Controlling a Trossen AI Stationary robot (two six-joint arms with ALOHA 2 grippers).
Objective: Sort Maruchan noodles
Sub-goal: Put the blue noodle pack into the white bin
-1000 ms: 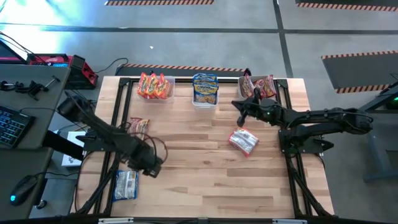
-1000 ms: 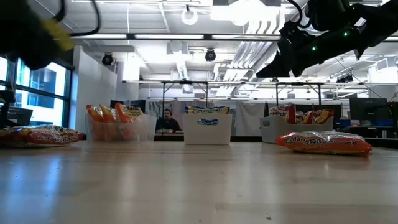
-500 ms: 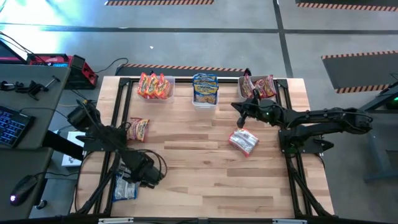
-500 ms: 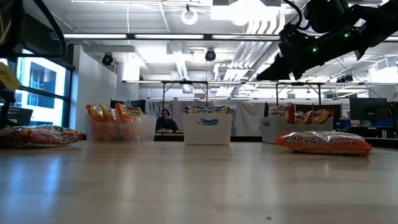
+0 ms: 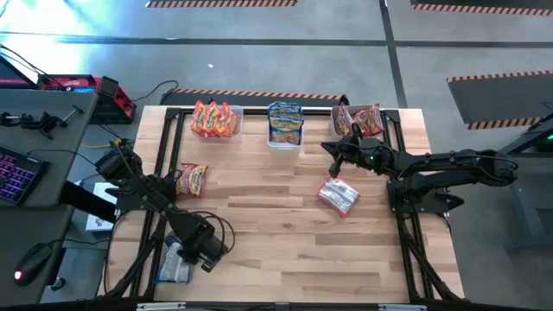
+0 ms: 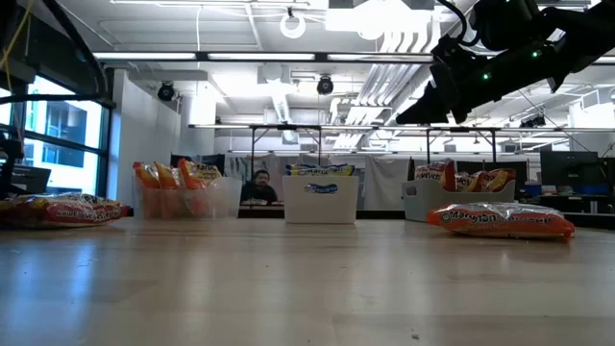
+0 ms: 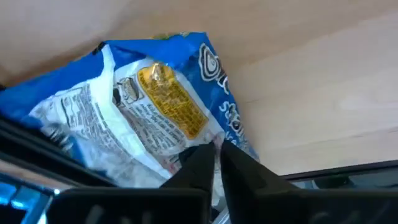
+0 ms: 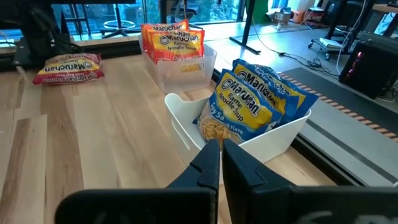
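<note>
The left gripper (image 7: 216,155) is at the worktop's front-left corner, fingers pressed together, pinching the edge of a blue-and-white noodle packet (image 7: 149,118) lying there. The right gripper (image 8: 221,155) hovers near the back edge, fingers pressed together, empty, facing the middle bin (image 8: 273,140) of blue packets (image 8: 249,102).

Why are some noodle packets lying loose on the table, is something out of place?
Three packets lie outside the bins: a pink one at the left side, an orange one toward the right, and a blue one at the table's near left edge, with the left gripper shut on it. They look unsorted, not spilled or damaged.
</note>
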